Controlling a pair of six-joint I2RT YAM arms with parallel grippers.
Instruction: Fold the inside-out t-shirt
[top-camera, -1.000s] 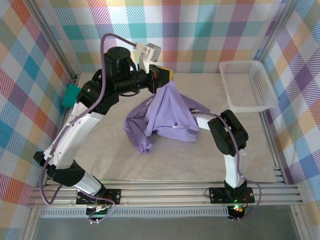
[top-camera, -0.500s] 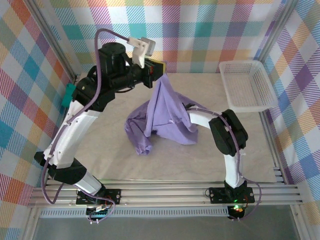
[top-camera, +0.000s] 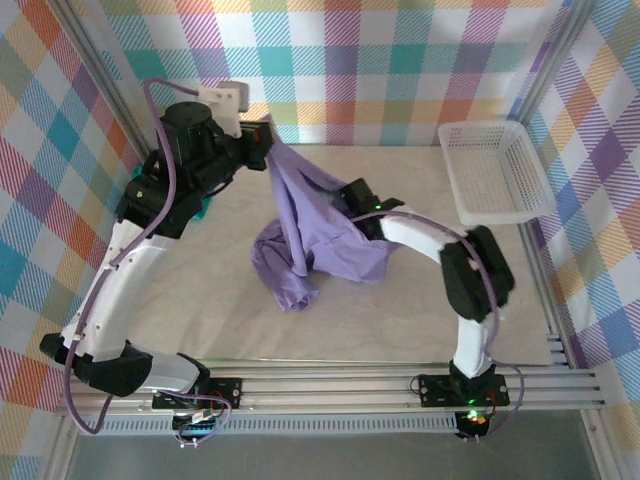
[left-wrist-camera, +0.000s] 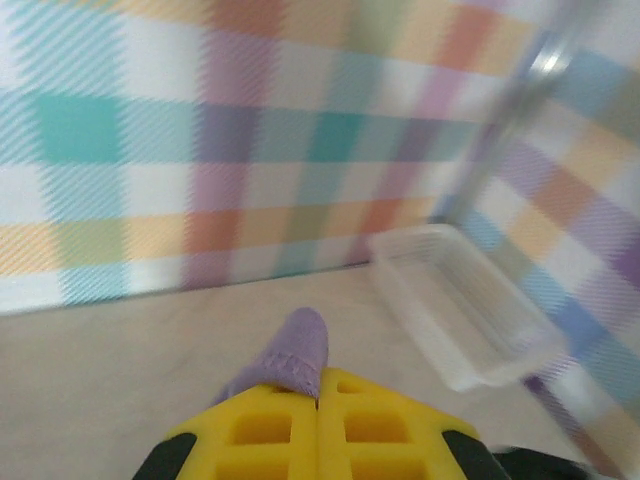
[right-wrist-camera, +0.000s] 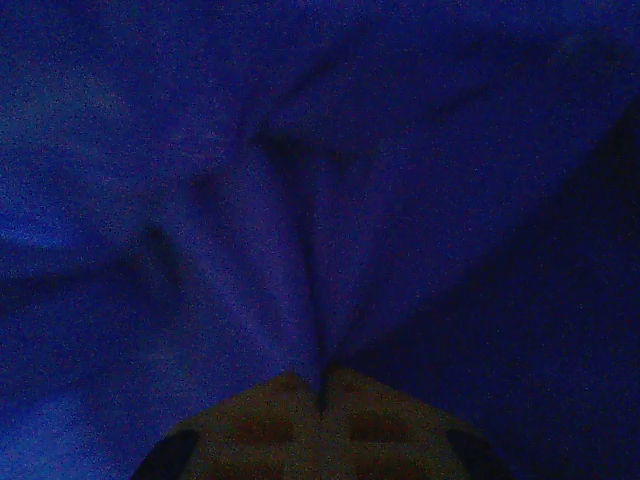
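We see left hand (top-camera: 268, 142) clenched on shirt (top-camera: 325, 245) at its 11 o'clock; right hand (top-camera: 352, 192) pinches shirt at 1 o'clock.

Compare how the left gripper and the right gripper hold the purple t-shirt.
The left gripper pinches a small tip of the t-shirt, raised above the table; the right gripper sits lower, buried in its folds. The left gripper's view is bright; the right gripper's is dark under cloth. Both are shut on the t-shirt.
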